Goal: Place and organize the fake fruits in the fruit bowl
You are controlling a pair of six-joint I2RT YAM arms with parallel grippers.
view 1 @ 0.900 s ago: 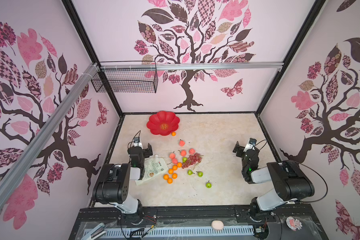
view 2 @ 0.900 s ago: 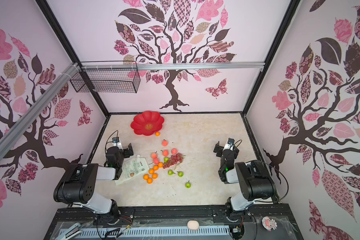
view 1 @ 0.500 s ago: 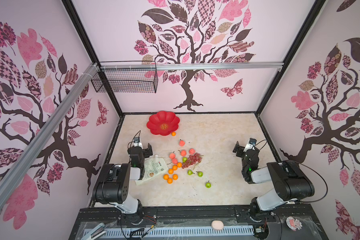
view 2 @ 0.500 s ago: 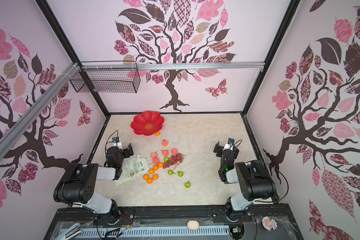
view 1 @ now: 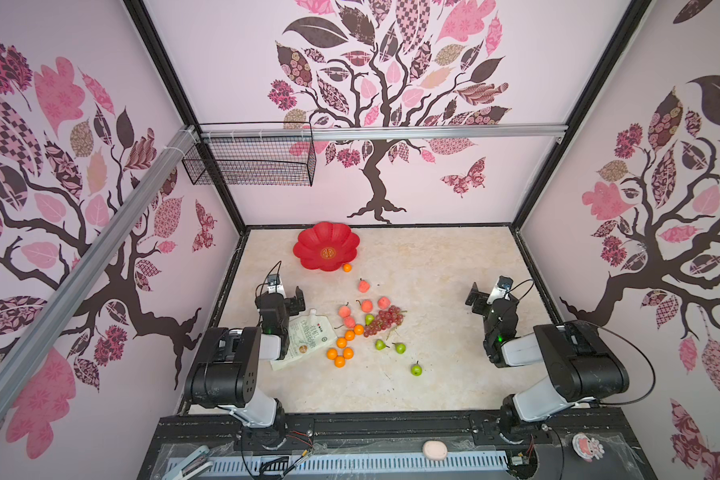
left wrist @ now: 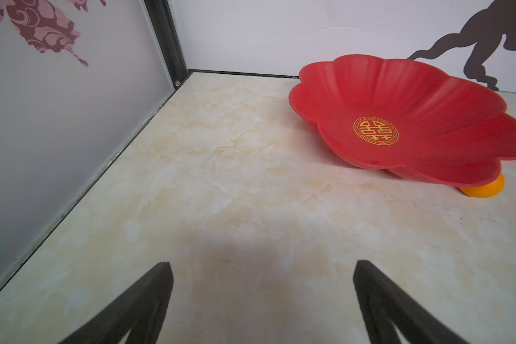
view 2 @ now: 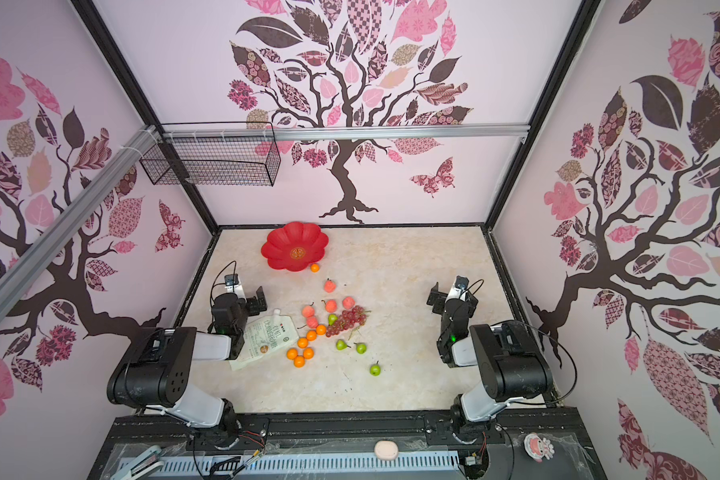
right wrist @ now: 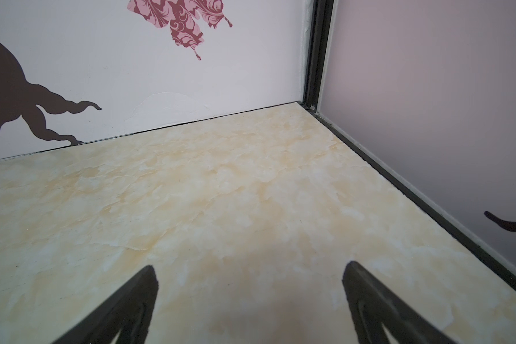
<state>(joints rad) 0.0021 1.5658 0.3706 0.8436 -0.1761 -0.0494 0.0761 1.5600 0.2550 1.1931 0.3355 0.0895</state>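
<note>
The red flower-shaped fruit bowl stands empty at the back left of the table, its gold emblem showing. One orange sits tucked against its rim. The other fake fruits lie mid-table in both top views: peaches, a grape bunch, several oranges and pears. My left gripper is open above bare table, short of the bowl. My right gripper is open at the right, far from the fruit.
A white printed pouch lies beside the oranges, partly under my left arm. A black wire basket hangs on the back left wall. Walls close in the table on three sides.
</note>
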